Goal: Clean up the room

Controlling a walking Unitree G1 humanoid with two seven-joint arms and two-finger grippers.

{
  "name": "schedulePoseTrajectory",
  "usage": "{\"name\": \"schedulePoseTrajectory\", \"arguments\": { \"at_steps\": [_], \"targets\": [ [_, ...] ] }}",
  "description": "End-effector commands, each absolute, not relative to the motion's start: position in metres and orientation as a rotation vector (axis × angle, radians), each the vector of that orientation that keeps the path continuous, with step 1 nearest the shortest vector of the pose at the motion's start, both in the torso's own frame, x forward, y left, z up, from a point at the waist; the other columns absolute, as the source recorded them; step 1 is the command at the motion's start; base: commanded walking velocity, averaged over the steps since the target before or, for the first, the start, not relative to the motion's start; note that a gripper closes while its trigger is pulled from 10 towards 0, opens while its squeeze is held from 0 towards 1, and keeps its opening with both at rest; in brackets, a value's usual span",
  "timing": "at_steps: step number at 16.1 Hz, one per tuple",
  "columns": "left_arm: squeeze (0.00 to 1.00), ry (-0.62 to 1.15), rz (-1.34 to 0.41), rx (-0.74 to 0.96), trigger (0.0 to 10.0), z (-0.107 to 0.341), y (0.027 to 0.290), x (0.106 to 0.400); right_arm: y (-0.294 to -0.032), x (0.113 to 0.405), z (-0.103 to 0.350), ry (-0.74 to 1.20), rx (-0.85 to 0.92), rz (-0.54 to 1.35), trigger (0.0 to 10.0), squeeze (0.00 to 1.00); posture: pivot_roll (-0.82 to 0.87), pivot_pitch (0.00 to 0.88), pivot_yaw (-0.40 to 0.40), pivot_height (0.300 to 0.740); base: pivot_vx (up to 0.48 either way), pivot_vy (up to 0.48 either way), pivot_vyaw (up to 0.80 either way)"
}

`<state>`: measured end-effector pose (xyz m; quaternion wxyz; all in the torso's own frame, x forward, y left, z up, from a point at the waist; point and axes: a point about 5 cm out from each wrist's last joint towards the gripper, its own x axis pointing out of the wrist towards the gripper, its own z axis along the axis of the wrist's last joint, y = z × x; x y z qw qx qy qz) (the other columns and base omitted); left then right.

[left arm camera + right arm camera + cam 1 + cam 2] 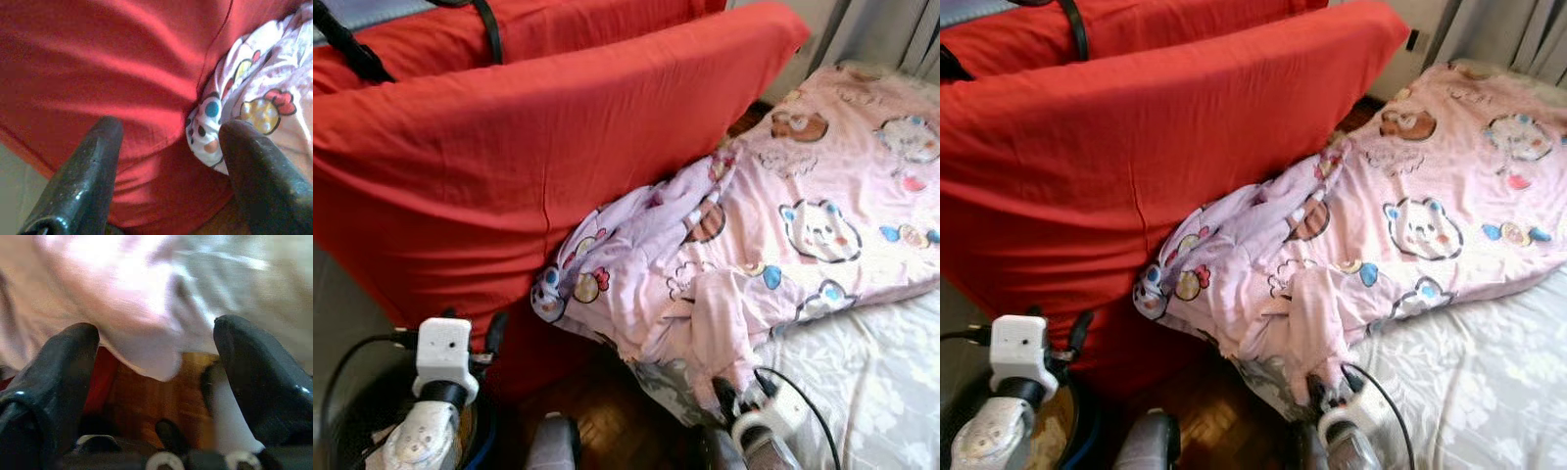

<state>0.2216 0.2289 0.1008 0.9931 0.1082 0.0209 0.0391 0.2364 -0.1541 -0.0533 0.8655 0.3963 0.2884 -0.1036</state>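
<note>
**Blanket spilling off the bed, both tools low**

At the lower left of the head views the left tool (pixel 168 166) sits raised beside a dark bin (pixel 342 411), its two black fingers (pixel 83 181) spread wide with nothing between them; its wrist camera looks at red cloth and a cartoon-printed blanket corner. Filling the upper left and centre is a large red cushion (pixel 529 166) (a black strap (pixel 489 29) crosses its top edge). Right of centre, the pink blanket (pixel 724 245) lies rumpled, one end drooping against the cushion and down toward the wood floor (pixel 607 421), the rest spread toward the upper right. Under it, at lower right, is the pale patterned bed (pixel 871 382). At the bottom, right of centre, the right tool (pixel 156 377) points at the blanket's hanging edge, its fingers wide apart and empty.
</note>
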Motion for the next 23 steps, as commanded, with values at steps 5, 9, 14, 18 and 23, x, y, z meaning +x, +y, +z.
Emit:
{"name": "schedulePoseTrajectory", "arguments": {
  "at_steps": [5,9,14,18,23],
  "targets": [
    [0.0,0.075,0.081,0.244,10.0,0.105,0.232,0.213,-0.142,0.247,-0.045,0.549,0.818,-0.126,10.0,0.0,0.32,0.211,0.012,0.637,0.0,0.0,0.0],
    [0.0,0.084,0.081,0.236,10.0,0.103,0.23,0.213,-0.152,0.256,-0.038,0.518,0.784,-0.141,10.0,0.0,0.32,0.206,0.007,0.637,0.0,0.0,0.0],
    [0.0,0.092,0.087,0.253,10.0,0.103,0.234,0.212,-0.149,0.262,-0.033,0.511,0.778,-0.116,9.8,0.0,0.32,0.21,0.005,0.637,0.0,0.0,0.0],
    [0.0,0.088,0.071,0.268,10.0,0.103,0.231,0.213,-0.143,0.263,-0.033,0.516,0.775,-0.091,0.0,0.0,0.32,0.205,-0.003,0.637,0.0,0.0,0.0],
    [0.0,0.104,0.082,0.279,10.0,0.099,0.232,0.21,-0.146,0.261,-0.034,0.522,0.759,-0.087,0.0,0.0,0.31,0.202,-0.006,0.637,0.0,0.0,0.0]
  ]
}}
